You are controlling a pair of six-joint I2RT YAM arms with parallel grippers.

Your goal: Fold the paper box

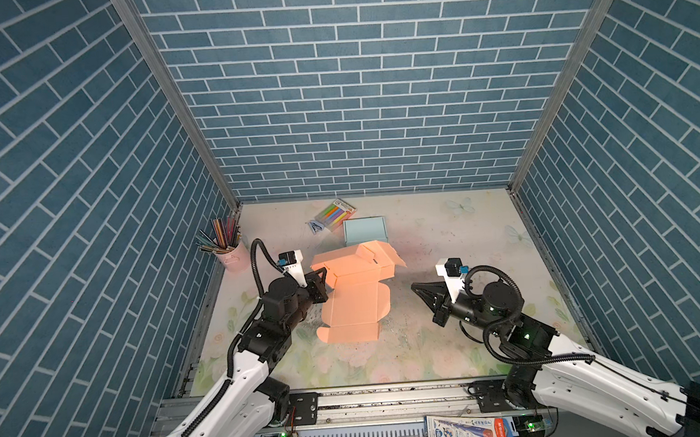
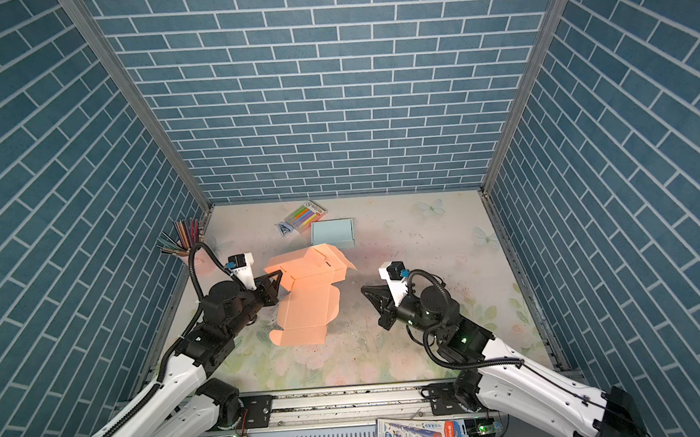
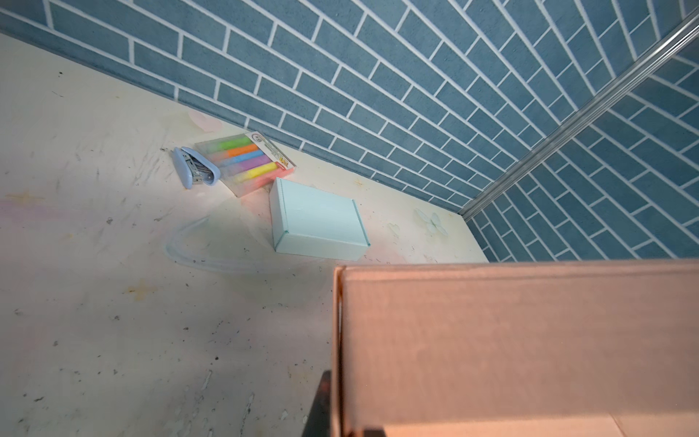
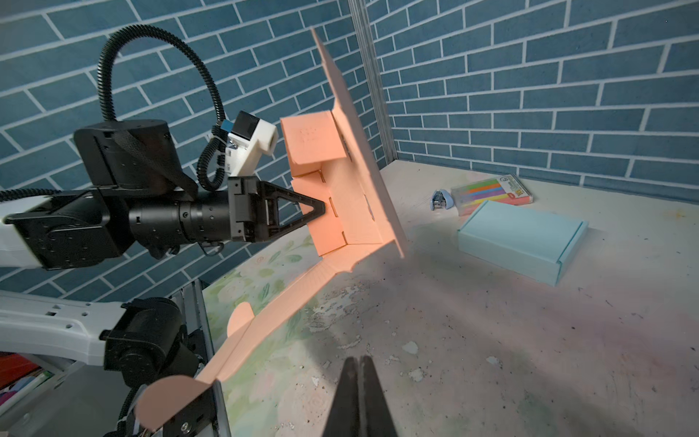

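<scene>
Blue brick-patterned walls close in a floral worktop (image 1: 445, 230), scuffed and speckled. Above it, just left of the middle, hangs the paper box (image 1: 353, 306).

My left gripper (image 4: 320, 208) has its jaws almost together on the edge of the box's left side wall. As best I can judge from the left wrist view, it is pinching the card. My right gripper (image 4: 358, 397) is closed on nothing and hangs above bare worktop, a short way to the right of the box.

To do this step well, I think I should hold the pinched wall upright and swing it along its crease rather than pull. I should also bring the right gripper in against the opposite wall, so the sheet does not sway.

The box is salmon-orange corrugated card, half formed. Its far part stands tilted up with flaps bent inward, and its near part hangs slanting down with rounded tabs toward the front edge.
</scene>
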